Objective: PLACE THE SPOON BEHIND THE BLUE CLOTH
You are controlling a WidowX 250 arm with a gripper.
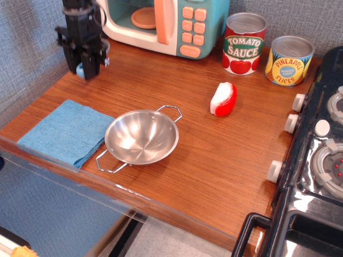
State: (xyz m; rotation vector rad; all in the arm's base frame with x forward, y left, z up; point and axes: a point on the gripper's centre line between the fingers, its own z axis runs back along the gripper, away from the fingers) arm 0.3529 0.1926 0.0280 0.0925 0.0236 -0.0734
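My gripper (87,68) hangs over the back left of the wooden counter, behind the blue cloth (65,131). Its black fingers (94,63) are closed around the spoon (80,69), of which only a small light-blue bit shows at the left of the fingertips; the grey bowl is hidden. The gripper tips are just above the counter, a short way beyond the cloth's far edge. The cloth lies flat at the front left corner.
A two-handled steel bowl (141,136) sits right of the cloth. A toy microwave (163,24) stands at the back, with a tomato sauce can (244,44) and pineapple can (289,60). A red-and-white brush (223,99) lies mid-counter. A black stove (316,160) is at right.
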